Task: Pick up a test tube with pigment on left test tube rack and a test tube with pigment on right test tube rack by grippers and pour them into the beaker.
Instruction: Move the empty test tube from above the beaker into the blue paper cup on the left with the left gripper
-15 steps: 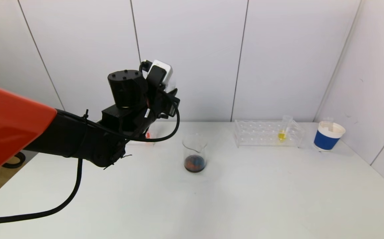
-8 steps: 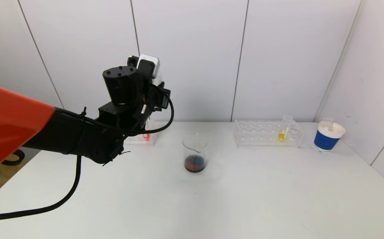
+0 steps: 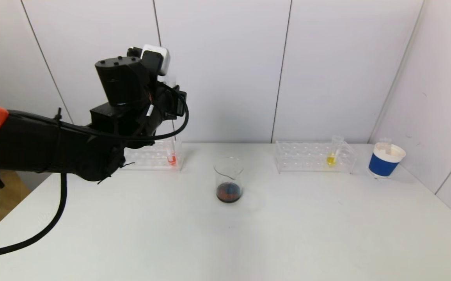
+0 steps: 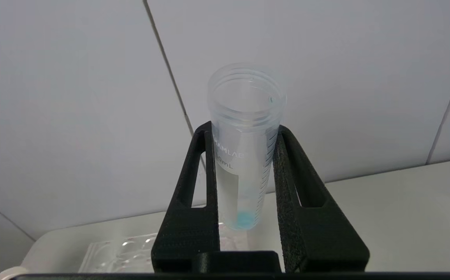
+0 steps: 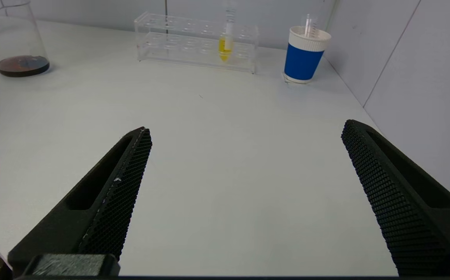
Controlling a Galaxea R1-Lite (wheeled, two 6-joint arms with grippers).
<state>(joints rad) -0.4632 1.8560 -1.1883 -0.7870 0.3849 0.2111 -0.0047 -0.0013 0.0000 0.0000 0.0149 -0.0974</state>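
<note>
My left gripper (image 4: 244,128) is shut on a clear test tube (image 4: 244,163), held upright with only a trace of blue pigment (image 4: 244,219) at its bottom. The left arm (image 3: 132,97) is raised above the left test tube rack (image 3: 147,158), where a tube with red pigment (image 3: 171,157) stands. In the middle of the table is the beaker (image 3: 228,179), with dark liquid in it. A tube with yellow pigment (image 3: 331,155) stands in the right test tube rack (image 3: 313,157). My right gripper (image 5: 246,126) hangs open over bare table, well short of that rack (image 5: 194,41).
A blue and white paper cup (image 3: 385,160) with a clear tube in it stands at the far right, beside the right wall. The white table (image 3: 288,234) ends at the back wall just behind both racks.
The left arm has risen and swung left, away from the beaker and over the left rack, still holding the tube. The red tube in that rack has come into view.
</note>
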